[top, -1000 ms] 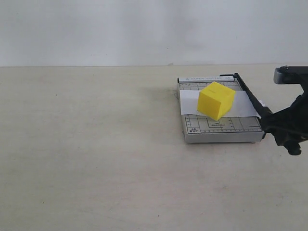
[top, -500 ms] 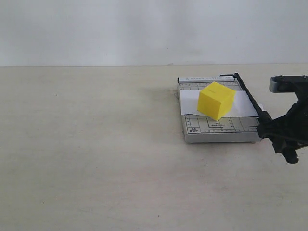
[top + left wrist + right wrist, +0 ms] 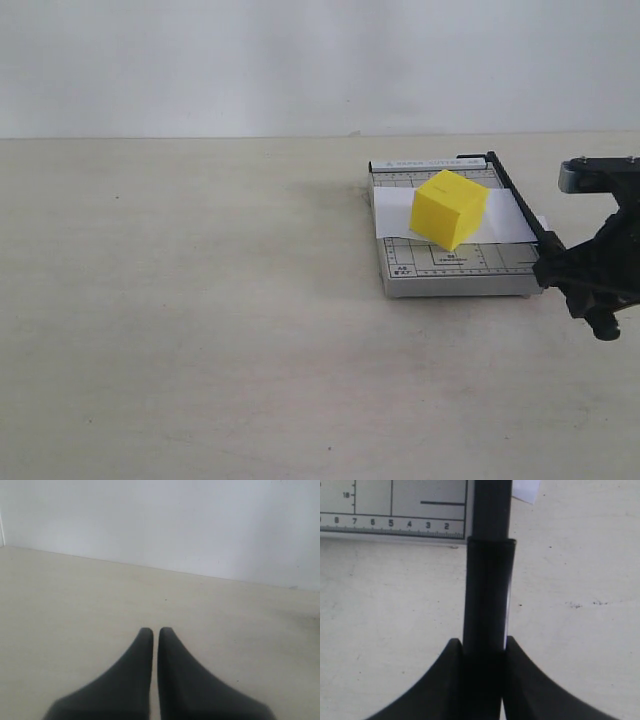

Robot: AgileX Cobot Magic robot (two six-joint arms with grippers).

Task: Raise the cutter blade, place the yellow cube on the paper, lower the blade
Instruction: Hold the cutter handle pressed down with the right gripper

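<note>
The yellow cube (image 3: 449, 208) rests on the white paper (image 3: 496, 218), which lies across the grey gridded cutter base (image 3: 455, 264). The cutter blade (image 3: 517, 199) lies low along the base's right edge. Its thick black handle (image 3: 489, 590) sticks out past the base's front corner, and my right gripper (image 3: 482, 645) is shut on it (image 3: 560, 268). My left gripper (image 3: 155, 631) is shut on nothing, hovering over bare table; it does not show in the exterior view.
The cutter sits at the right of a wide beige tabletop (image 3: 200, 300) with a white wall (image 3: 300, 60) behind. A corner of the paper (image 3: 526, 490) pokes out beyond the blade on the right side.
My right gripper has come down and a little left with the handle, bringing the blade down onto the base edge; in the last half second it has held still.
</note>
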